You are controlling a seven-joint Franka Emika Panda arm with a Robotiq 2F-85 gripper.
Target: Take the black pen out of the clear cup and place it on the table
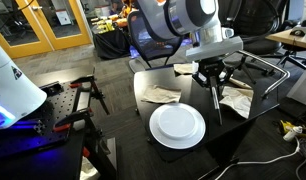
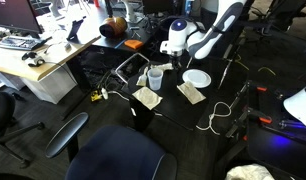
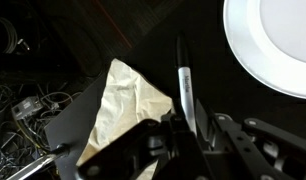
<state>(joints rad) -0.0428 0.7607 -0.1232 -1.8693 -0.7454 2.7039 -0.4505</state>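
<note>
My gripper [image 1: 212,84] is opening to let go of the black pen [image 1: 216,103], which hangs point-down above the glossy black table [image 1: 233,130], just right of the white plate. In the wrist view the pen [image 3: 182,80] sticks out from between the jaws [image 3: 193,126] over the dark tabletop [image 3: 188,25]. The clear cup [image 2: 154,77] stands on the table [image 2: 169,103] in an exterior view, apart from the gripper and to its side. I cannot make the cup out in the wrist view.
A round white plate [image 1: 178,125] [image 3: 278,45] [image 2: 197,78] lies near the pen's tip. Crumpled paper napkins [image 1: 161,95] [image 1: 236,101] [image 3: 128,105] lie on the table. Cables run along the floor past the table's edge [image 3: 23,110]. Office chairs and desks surround the table.
</note>
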